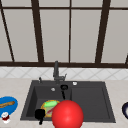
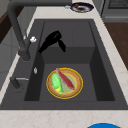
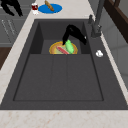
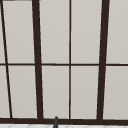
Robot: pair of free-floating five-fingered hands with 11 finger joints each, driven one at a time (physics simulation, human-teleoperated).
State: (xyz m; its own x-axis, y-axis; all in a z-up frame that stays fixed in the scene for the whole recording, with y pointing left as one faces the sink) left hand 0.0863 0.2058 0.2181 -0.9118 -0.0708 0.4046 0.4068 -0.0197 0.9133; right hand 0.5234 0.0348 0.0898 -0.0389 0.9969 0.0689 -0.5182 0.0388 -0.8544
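hovering right hand (image 1: 64, 88) above yellow plate (image 1: 45, 106) in sink, fingers relaxed, pointing down

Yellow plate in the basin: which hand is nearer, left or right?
Right. The right hand hangs in the basin just behind the yellow plate, near the faucet wall. The left hand hangs in front of the counter, outside the basin, well away from the plate.

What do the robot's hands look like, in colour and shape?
Both are plain matte black and claw-like, each with two slim prongs. The left hand and the right hand float free, joined to no arm, sleeve or cable. No markings show on them.
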